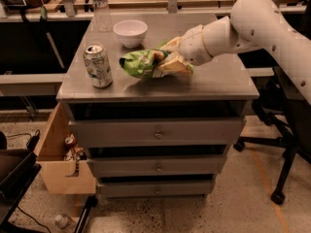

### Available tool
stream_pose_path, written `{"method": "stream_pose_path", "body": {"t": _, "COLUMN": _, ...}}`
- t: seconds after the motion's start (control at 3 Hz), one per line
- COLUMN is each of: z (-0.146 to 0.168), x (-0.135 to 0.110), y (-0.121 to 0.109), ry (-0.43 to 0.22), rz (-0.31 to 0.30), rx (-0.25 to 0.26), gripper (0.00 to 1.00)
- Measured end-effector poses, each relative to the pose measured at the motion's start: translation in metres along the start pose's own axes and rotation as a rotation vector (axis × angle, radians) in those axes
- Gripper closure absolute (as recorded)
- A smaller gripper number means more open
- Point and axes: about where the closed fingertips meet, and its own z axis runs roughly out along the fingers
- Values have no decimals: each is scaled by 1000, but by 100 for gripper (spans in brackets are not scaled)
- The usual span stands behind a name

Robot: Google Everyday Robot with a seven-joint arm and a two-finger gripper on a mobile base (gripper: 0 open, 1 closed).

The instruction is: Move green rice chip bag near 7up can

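The green rice chip bag lies on the grey cabinet top, just right of the 7up can, with a small gap between them. The can stands upright near the front left corner. My gripper comes in from the right on a white arm and is opening at the right end of the bag, its tan fingers above and below it. The bag's right part is hidden by the gripper.
A white bowl stands behind the bag. A clear plastic water bottle stands at the back left. Drawers lie below the top. A wooden box with items sits at lower left; an office chair base is at right.
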Motion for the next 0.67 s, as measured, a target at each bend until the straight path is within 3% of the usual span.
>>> {"method": "stream_pose_path", "body": {"t": 0.33, "z": 3, "x": -1, "y": 1, "ry": -2, "rz": 0, "rx": -4, "gripper": 16}}
{"method": "stream_pose_path", "body": {"t": 0.67, "z": 5, "x": -1, "y": 2, "ry": -3, "rz": -1, "rx": -9, "gripper": 0}}
